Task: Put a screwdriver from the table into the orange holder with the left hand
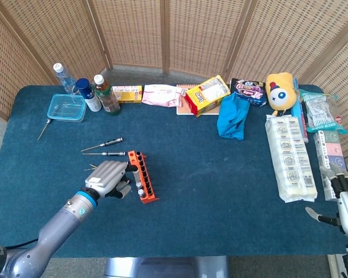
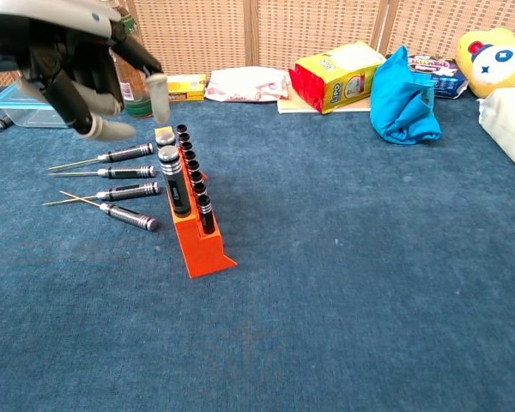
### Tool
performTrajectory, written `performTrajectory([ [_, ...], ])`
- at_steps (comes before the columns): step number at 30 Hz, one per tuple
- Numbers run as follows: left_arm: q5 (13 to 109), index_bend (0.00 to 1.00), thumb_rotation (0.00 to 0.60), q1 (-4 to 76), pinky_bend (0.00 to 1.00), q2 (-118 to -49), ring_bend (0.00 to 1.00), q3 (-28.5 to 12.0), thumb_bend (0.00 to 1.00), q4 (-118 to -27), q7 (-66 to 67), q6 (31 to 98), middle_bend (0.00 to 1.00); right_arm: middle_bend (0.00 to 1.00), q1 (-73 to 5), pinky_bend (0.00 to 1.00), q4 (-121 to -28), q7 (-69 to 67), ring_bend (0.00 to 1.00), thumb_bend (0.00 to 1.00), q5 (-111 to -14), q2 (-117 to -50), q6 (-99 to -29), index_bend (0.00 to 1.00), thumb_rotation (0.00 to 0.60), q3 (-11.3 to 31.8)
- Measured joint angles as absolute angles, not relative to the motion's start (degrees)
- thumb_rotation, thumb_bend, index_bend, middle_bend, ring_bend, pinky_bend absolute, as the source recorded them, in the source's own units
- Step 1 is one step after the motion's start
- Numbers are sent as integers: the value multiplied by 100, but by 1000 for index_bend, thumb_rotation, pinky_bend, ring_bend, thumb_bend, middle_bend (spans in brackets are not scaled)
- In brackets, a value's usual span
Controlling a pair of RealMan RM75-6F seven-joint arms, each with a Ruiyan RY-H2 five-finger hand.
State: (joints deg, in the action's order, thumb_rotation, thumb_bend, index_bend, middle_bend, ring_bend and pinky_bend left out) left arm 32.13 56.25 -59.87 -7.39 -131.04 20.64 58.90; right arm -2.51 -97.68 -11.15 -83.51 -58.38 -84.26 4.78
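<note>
A staged robot test bench rather than a lived-in room: a table [image 1: 180, 174] covered in blue felt stands before woven wicker screens [image 1: 162, 32]. Along its far edge sits an unrelated mix of props, including bottles [image 1: 95, 92], a snack bag [image 1: 207, 95], a blue cloth [image 1: 232, 116], a yellow plush toy [image 1: 280, 88] and packaged goods [image 1: 290, 157]. Precision screwdrivers [image 2: 112, 172] lie beside an orange holder [image 2: 202, 240].

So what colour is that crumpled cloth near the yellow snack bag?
Bright blue. The cloth shows best in the chest view.
</note>
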Motion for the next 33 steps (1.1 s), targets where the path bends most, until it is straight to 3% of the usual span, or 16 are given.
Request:
performTrajectory([
  [14,3738,443,600,5423,964,-6128,1000,-811,413,-13002,1831,5957,1000,43,-254,6,-9778,-1090,56,93,-8347,-5843,-8418,127,600,475],
  [25,3489,443,600,5558,964,-6669,1000,-692,414,-12820,2362,6276,1000,43,-246,6,-9770,-1161,56,93,-8353,-5820,-8429,127,600,478],
  [33,3386,444,600,5555,964,-6698,1000,-736,413,-12776,2389,6326,1000,43,-244,6,-9767,-1178,56,93,-8344,-5817,-8430,127,600,482],
])
